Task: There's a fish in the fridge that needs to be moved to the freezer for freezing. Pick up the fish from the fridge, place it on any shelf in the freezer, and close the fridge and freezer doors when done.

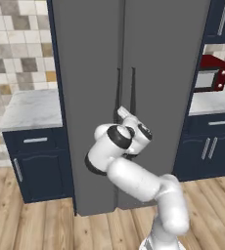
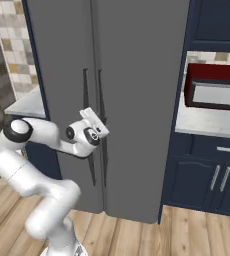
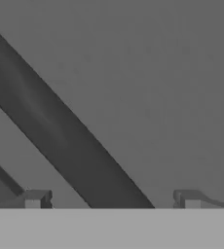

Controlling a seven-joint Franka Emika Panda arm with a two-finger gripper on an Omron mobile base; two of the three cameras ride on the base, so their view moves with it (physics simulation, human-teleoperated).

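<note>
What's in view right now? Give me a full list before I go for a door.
fridge and freezer doors: two, matte grey, centre, both shut.
door handles: two, dark vertical bars, either side of the middle seam.
microwave: one, red, on the right counter.
counters: two, pale marble, flanking the unit.
cabinets: navy, below the counters and above right.
wall tiles: beige and grey, upper left.
floor: light wood.
arm: one, white.
pincer: one, open, close to a handle.
</note>
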